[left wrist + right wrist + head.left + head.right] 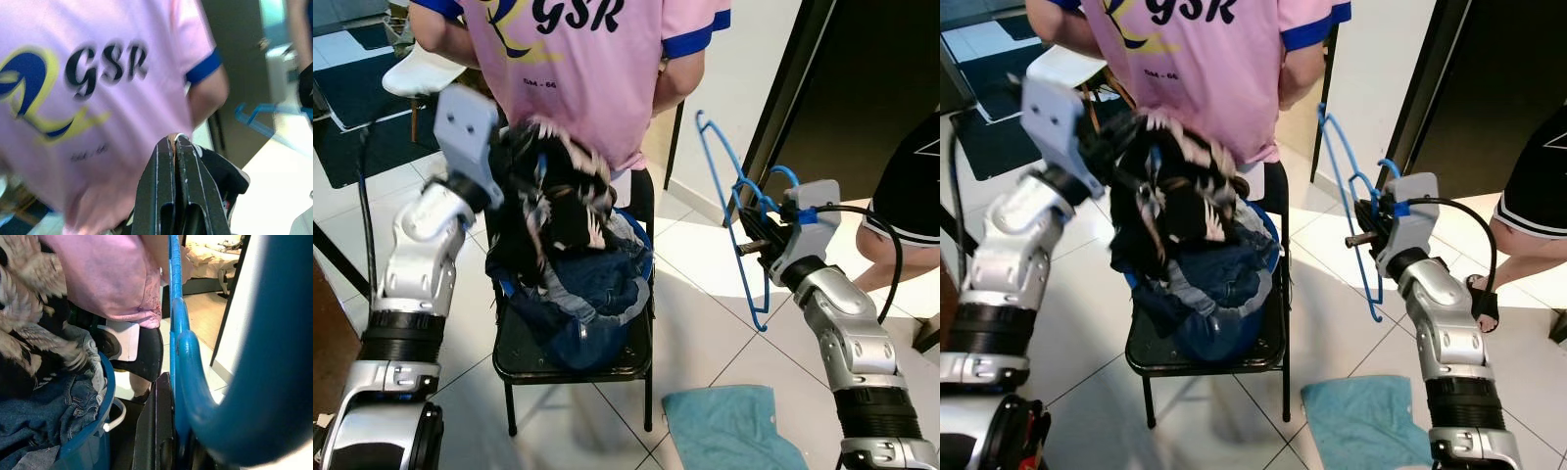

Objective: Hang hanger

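A blue plastic hanger (729, 211) stands upright to the right of the chair, and my right gripper (751, 245) is shut on its middle. In the right wrist view the hanger (177, 333) runs along the black fingers (159, 431). My left gripper (524, 162) is raised over the chair, shut on a black garment with a cream pattern (563, 201) that hangs from it. In the left wrist view the closed fingers (171, 186) pinch a bit of that cloth (220, 171).
A black chair (524, 357) carries a blue basket (607, 338) piled with jeans and clothes. A person in a pink shirt (578, 59) stands right behind it. Another person's leg (891, 245) is at the right. A teal towel (729, 431) lies on the tiled floor.
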Controlling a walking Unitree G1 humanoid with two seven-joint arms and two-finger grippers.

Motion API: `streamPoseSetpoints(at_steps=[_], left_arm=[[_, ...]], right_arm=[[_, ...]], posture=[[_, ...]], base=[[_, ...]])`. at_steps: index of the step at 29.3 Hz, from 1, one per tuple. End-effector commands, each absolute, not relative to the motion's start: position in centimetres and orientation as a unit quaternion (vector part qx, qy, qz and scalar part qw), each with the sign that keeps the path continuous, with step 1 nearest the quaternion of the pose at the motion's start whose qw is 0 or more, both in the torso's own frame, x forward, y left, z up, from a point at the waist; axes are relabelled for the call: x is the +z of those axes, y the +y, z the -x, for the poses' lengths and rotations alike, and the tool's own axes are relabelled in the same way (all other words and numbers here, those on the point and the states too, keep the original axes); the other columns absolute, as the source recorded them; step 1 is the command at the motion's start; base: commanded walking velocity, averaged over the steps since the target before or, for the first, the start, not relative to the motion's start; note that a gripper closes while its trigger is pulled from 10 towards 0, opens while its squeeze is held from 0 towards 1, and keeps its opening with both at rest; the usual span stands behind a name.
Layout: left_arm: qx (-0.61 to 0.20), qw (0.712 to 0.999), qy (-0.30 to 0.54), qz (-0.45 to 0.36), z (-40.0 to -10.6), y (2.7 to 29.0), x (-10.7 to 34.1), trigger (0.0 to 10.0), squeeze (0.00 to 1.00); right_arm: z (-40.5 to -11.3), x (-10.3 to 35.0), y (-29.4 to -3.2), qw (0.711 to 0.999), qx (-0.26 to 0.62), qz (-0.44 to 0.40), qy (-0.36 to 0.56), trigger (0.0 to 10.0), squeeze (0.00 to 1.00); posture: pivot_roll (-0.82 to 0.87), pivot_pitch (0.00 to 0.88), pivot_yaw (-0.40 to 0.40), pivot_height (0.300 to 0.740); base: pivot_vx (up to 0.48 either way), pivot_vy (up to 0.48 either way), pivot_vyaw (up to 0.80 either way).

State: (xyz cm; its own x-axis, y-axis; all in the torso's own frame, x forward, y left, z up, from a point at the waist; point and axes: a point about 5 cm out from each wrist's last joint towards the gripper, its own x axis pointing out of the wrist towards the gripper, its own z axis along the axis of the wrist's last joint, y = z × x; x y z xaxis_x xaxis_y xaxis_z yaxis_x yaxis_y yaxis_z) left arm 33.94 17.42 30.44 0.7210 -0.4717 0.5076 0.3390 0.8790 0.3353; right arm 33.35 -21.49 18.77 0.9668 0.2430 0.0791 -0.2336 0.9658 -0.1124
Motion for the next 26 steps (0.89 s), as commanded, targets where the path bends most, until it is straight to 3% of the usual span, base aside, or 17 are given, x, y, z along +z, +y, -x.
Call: streamPoseSetpoints(at_steps=[1, 4, 10, 16, 21, 24, 26], left_arm=[[-0.235, 0.904, -0.343, -0.097, -32.7, 17.5, 33.1, 0.0, 0.00], [-0.233, 0.901, -0.351, -0.098, -32.4, 17.7, 33.8, 0.0, 0.00], [-0.174, 0.929, -0.297, -0.136, -33.3, 19.5, 32.0, 0.0, 0.00], [-0.190, 0.934, -0.282, -0.112, -33.0, 19.1, 30.8, 0.0, 0.00], [-0.286, 0.918, -0.273, -0.034, -31.8, 17.4, 30.2, 0.0, 0.00], [-0.375, 0.899, -0.213, -0.071, -31.0, 15.0, 27.6, 0.0, 0.00], [-0.386, 0.897, -0.204, -0.072, -30.9, 14.6, 27.0, 0.0, 0.00]], right_arm=[[-33.4, 19.0, -21.6, 0.990, 0.118, 0.046, -0.055, 10.0, 0.00], [-33.4, 19.0, -21.7, 0.990, 0.118, 0.046, -0.055, 10.0, 0.00], [-33.4, 18.8, -21.9, 0.991, 0.116, 0.047, -0.053, 10.0, 0.00], [-33.4, 18.8, -21.9, 0.991, 0.116, 0.047, -0.053, 10.0, 0.00], [-33.5, 18.7, -21.7, 0.991, 0.117, 0.046, -0.051, 10.0, 0.00], [-33.6, 18.6, -21.2, 0.990, 0.123, 0.043, -0.052, 10.0, 0.00], [-33.6, 18.6, -21.1, 0.990, 0.124, 0.043, -0.052, 10.0, 0.00]], posture=[[0.00, 0.043, -0.011, 0.740], [0.00, 0.039, -0.016, 0.740], [0.00, 0.033, -0.012, 0.740], [0.00, 0.040, -0.014, 0.740], [0.01, 0.038, -0.015, 0.740], [0.01, 0.045, -0.012, 0.740], [0.01, 0.047, -0.012, 0.740]], base=[[0.000, 0.000, 0.00], [0.000, 0.000, 0.00], [0.000, 0.000, 0.00], [0.000, 0.000, 0.00], [0.000, 0.000, 0.00], [0.000, 0.000, 0.00], [0.000, 0.000, 0.00]])
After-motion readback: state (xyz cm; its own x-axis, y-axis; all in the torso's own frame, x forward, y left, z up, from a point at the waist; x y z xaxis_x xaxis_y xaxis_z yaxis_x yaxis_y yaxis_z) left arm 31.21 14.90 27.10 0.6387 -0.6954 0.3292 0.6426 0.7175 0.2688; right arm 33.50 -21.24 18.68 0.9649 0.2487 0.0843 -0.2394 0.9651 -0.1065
